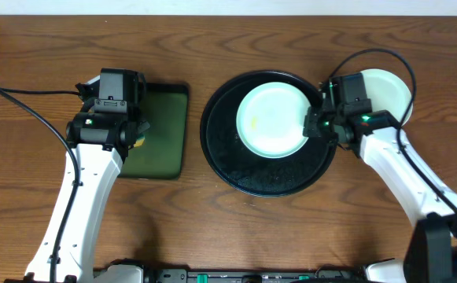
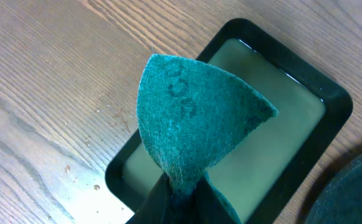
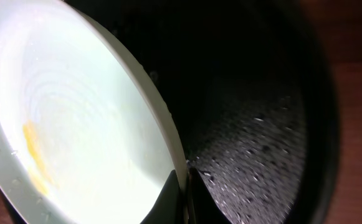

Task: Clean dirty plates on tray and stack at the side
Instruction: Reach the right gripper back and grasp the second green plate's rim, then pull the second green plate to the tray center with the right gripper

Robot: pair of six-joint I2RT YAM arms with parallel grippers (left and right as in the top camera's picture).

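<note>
A smeared mint plate lies in the black tray, its rim pinched by the right gripper, perhaps lifted slightly. A second plate sits beside the tray. The left gripper clamps a green pad above the green tray.

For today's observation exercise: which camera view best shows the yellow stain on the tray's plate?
Right wrist: the yellow stain shows large and clear on the plate. Overhead shows only a faint smudge; left wrist misses the plate altogether.

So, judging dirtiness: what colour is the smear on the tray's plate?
Yellow smear on the pale mint-green round plate; best in right wrist view.
</note>
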